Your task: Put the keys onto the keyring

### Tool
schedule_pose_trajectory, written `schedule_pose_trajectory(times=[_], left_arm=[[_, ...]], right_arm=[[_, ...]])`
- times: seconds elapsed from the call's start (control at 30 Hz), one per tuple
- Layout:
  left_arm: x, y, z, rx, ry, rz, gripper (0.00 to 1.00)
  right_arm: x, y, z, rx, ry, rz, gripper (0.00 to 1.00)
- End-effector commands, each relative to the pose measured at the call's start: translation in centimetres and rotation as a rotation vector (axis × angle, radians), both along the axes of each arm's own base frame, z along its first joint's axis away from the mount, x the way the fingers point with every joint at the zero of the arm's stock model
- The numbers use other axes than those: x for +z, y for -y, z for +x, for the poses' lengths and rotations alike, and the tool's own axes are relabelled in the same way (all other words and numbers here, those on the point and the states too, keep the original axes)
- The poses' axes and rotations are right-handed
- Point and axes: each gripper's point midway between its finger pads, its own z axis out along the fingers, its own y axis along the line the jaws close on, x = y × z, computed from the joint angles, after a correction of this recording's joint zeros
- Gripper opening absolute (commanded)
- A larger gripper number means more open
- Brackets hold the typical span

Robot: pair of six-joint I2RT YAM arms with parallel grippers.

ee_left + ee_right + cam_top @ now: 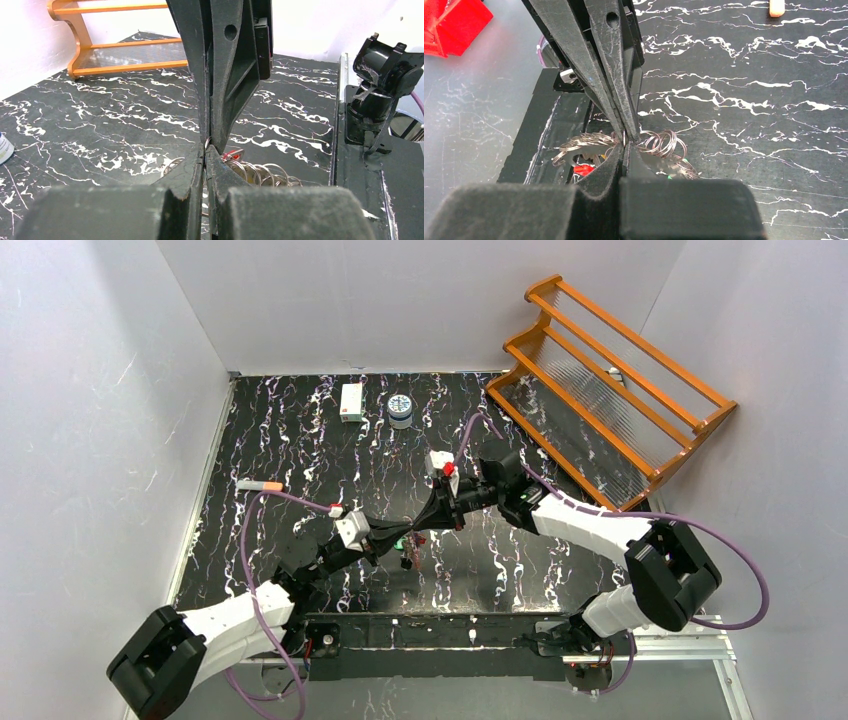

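Note:
Both grippers meet tip to tip above the middle of the table. My left gripper (403, 540) is shut on the thin silver keyring (207, 143), and my right gripper (428, 524) is shut on the same ring from the opposite side. In the left wrist view my left gripper (205, 152) pinches the wire, with several ring coils (260, 172) and a red key cap (233, 153) behind it. In the right wrist view my right gripper (625, 146) grips between coils (660, 142), with keys hanging below: a red cap (584, 169) and a green one (669, 176). The key blades are mostly hidden.
An orange wooden rack (610, 390) stands at the back right. A white box (351, 401) and a small round tin (401, 410) sit at the back. An orange-tipped stick (259, 484) lies at the left. A white and red block (441, 466) is near the right wrist.

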Motion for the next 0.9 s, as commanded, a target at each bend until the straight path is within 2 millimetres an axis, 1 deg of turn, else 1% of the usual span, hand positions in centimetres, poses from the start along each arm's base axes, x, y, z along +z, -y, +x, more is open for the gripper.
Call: schedule_pose_trajectory(times=[0.0, 0.07, 0.13, 0.2, 0.27, 0.47, 0.53, 0.57, 0.7, 0.77, 0.87], left_arm=[[3.2, -0.3, -0.1, 0.015, 0.097, -0.076, 0.04], [3.4, -0.7, 0.3, 0.046, 0.105, -0.085, 0.19], [3.4, -1.2, 0.5, 0.080, 0.115, -0.086, 0.30], [3.4, -1.7, 0.8, 0.107, 0.114, -0.086, 0.37], [3.2, -1.9, 1.0, 0.126, 0.139, -0.056, 0.40], [1.7, -1.8, 1.9, 0.143, 0.137, 0.105, 0.47], [0.8, -1.7, 2.0, 0.128, 0.132, 0.179, 0.48], [0.0, -1.6, 2.0, 0.116, 0.128, 0.232, 0.48], [-1.2, -1.2, 1.6, 0.049, 0.120, 0.353, 0.49], [-1.6, -0.8, 1.3, 0.007, 0.117, 0.380, 0.48], [-1.7, 0.0, 0.7, -0.055, 0.104, 0.388, 0.44]], right_arm=[[1.2, -0.4, 0.3, 0.007, 0.057, 0.007, 0.01], [0.9, -0.1, 0.5, -0.006, 0.072, -0.013, 0.01], [0.8, 0.2, 0.6, -0.015, 0.088, -0.036, 0.01], [0.6, 0.5, 0.7, -0.023, 0.098, -0.066, 0.01], [0.2, 0.9, 0.8, -0.031, 0.106, -0.105, 0.01], [-0.7, 2.0, 1.2, -0.052, 0.148, -0.242, 0.01], [-1.0, 2.1, 1.5, -0.064, 0.181, -0.292, 0.01], [-1.2, 2.2, 1.5, -0.062, 0.198, -0.315, 0.01], [-1.7, 1.9, 1.4, -0.052, 0.261, -0.383, 0.01], [-2.0, 1.6, 1.1, -0.041, 0.272, -0.406, 0.01], [-2.4, 1.0, 0.6, -0.029, 0.287, -0.428, 0.01]])
